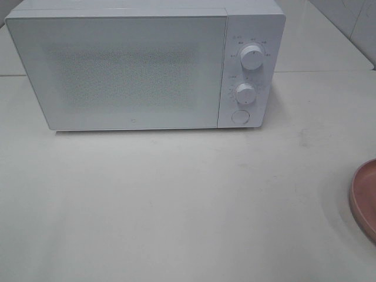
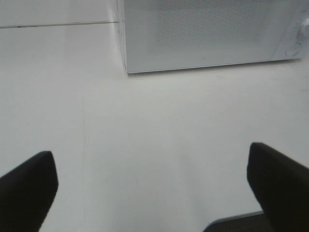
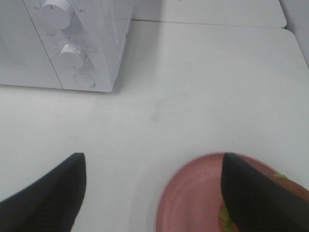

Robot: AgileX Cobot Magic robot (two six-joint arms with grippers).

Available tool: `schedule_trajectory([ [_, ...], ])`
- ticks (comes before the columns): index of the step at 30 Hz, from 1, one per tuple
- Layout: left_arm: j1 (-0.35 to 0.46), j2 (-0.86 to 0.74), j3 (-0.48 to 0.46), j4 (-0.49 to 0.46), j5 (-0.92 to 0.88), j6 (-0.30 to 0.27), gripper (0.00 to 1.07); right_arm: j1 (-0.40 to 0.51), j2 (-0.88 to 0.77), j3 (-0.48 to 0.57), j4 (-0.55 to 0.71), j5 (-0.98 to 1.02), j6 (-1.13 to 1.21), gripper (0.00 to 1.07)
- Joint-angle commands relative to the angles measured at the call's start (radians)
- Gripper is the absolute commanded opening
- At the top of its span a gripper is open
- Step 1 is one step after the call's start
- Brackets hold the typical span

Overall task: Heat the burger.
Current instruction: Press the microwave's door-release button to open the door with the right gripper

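Note:
Only slivers of the burger (image 3: 225, 217) show: green lettuce and an orange edge peeking from behind one dark finger (image 3: 260, 193) of my right gripper (image 3: 154, 193). It lies on a round pink plate (image 3: 193, 193), whose rim also shows at the right edge of the high view (image 1: 365, 197). The right gripper is open above the plate's near side, with nothing between its fingers. My left gripper (image 2: 154, 188) is open wide over bare tabletop, well in front of the microwave (image 2: 207, 34). Neither gripper shows in the high view.
The white microwave (image 1: 129, 70) stands at the back of the table with its door shut. On its right panel are two knobs (image 1: 251, 57) (image 1: 244, 93) above a round button (image 1: 239, 117). A white tabletop (image 1: 176, 200) stretches in front.

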Motion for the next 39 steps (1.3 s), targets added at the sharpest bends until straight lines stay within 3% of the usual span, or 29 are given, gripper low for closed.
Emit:
schedule_trajectory([
  [1, -0.002, -0.017, -0.001, -0.006, -0.007, -0.001, 1.0, -0.005, 0.025, 0.003, 0.003, -0.056, -0.005, 0.75],
  [28, -0.002, -0.017, -0.001, -0.006, -0.007, -0.001, 1.0, -0.005, 0.438, 0.008, -0.003, -0.569, -0.005, 0.75],
  [32, -0.002, -0.017, -0.001, -0.006, -0.007, -0.001, 1.0, -0.005, 0.486, 0.087, -0.004, -0.787, -0.012, 0.75],
  [39, -0.002, -0.017, -0.001, -0.006, -0.007, -0.001, 1.0, -0.005, 0.555, 0.182, 0.05, -0.999, -0.083, 0.75],
])
